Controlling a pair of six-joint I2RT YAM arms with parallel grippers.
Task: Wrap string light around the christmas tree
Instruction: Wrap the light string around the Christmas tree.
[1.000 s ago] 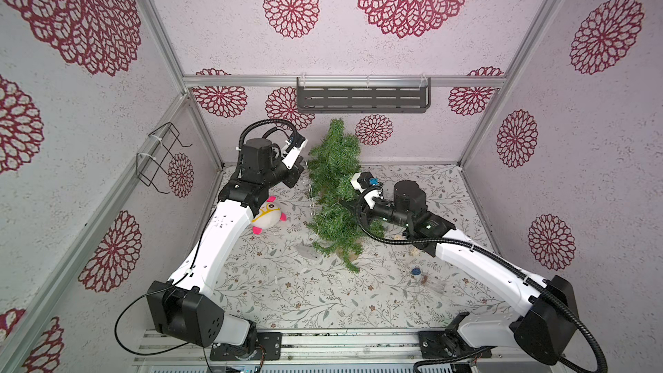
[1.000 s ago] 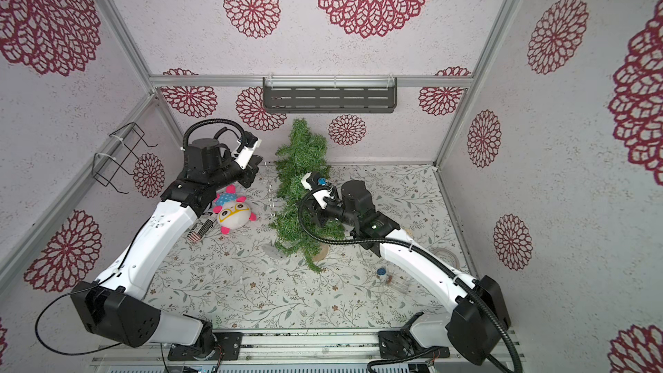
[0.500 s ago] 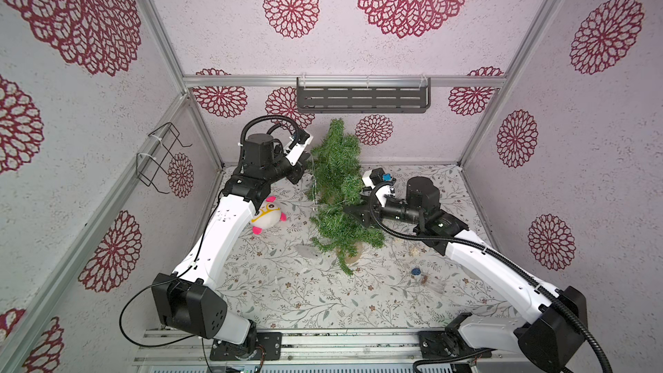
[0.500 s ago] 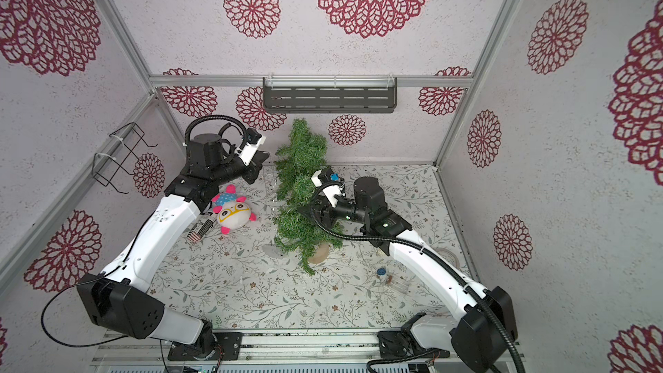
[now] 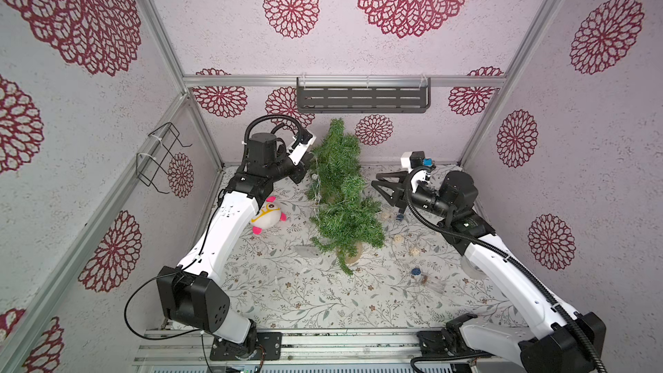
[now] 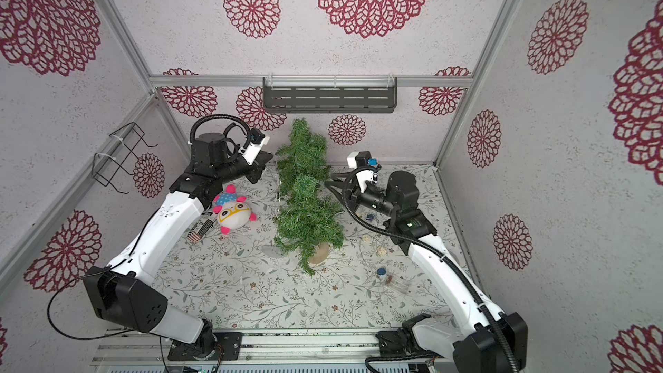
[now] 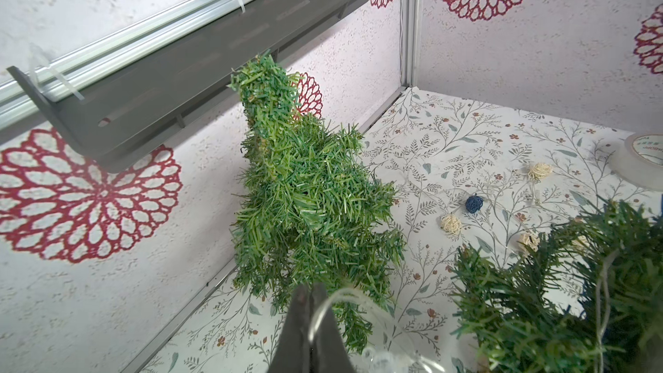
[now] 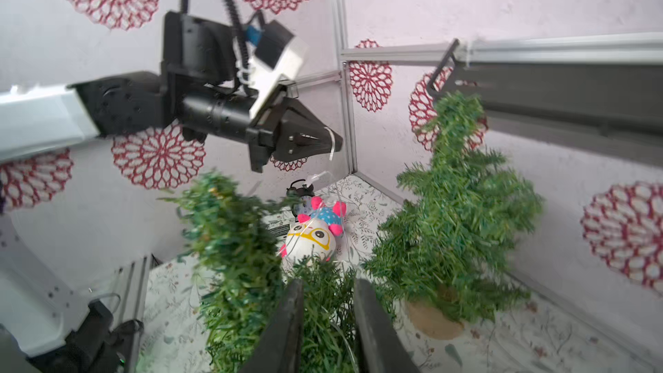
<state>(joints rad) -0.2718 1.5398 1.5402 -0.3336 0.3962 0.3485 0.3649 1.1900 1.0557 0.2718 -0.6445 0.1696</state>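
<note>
1. Needles of the front tree point(image 8: 236, 245) crowd the gap between the jaws of the right gripper point(image 8: 328, 283) and hide what lies past them. This view is smeared, so whether the thin wire crossing that gap touches a finger cannot be told.
2. Right jaws stand apart, with a clear gap between the two dark blades.
3. Left gripper point(image 7: 310, 287) is cut off in its own wrist view. Only two dark wedge tips show, pressed together and pinching the string light point(image 7: 335, 296).
4. From that pinch the wire arcs off the tips, drops below them and runs into the front tree. Single strands show among the branches, and the rest of its run is lost in the green.
5. Clear scrap point(image 5: 308, 251) on the mat point(image 5: 287, 292), well away from both jaws by the front tree's base, is too faint to identify.
6. Trees are cones of stiff, flat plastic needles. The back tree point(image 7: 305, 188) stands upright straight ahead of the left jaws on a tan disc, its tip just under a dark slotted shelf point(image 7: 179, 77).
7. Owl point(image 8: 312, 242), soft plush, white with yellow glasses and pink tabs, lies on the mat past the right jaws and below the left ones.
8. Woven balls point(image 7: 451, 224), pale and one blue, lie ahead of the left jaws, past the trees.
9. String light itself is hair-thin, pale and glossy, with tiny clear bulbs spaced along it.
</note>
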